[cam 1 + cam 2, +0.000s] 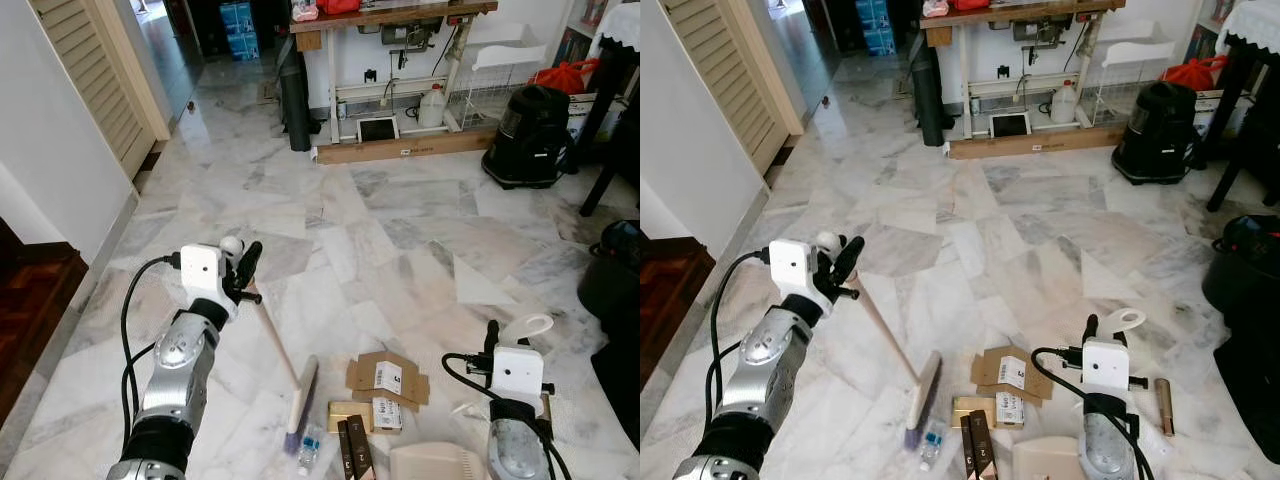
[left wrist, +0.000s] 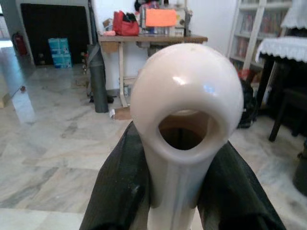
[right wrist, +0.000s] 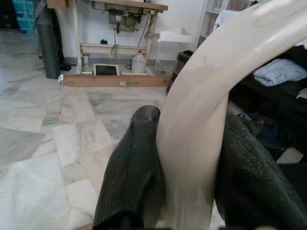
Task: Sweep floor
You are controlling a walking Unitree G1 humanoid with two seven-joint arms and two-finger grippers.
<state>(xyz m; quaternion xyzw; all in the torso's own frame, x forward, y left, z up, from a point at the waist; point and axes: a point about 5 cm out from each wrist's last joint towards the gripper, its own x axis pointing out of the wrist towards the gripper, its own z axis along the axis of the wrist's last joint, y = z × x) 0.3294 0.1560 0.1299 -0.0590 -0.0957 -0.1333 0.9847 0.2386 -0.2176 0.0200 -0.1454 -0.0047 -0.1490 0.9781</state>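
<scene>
My left gripper (image 1: 243, 272) is shut on the top of a cream broom handle (image 1: 272, 325); its rounded end with a hole (image 2: 187, 96) sits between the black fingers (image 2: 120, 191). The handle slants down to the broom head (image 1: 302, 398) on the marble floor. My right gripper (image 1: 508, 338) is shut on the curved cream handle (image 3: 196, 134) of a dustpan (image 1: 435, 462) at the bottom of the view. Between broom and dustpan lies litter: flattened cardboard (image 1: 385, 377), a gold box (image 1: 350, 412), dark slim boxes (image 1: 355, 445) and a small bottle (image 1: 308, 450).
A black vacuum cleaner (image 1: 530, 135) stands far right, next to a work table (image 1: 390, 15) with a wooden plank (image 1: 400, 148) under it. A louvered door (image 1: 95, 70) and dark wooden step (image 1: 30, 300) are left. A black bag (image 1: 615, 270) sits right.
</scene>
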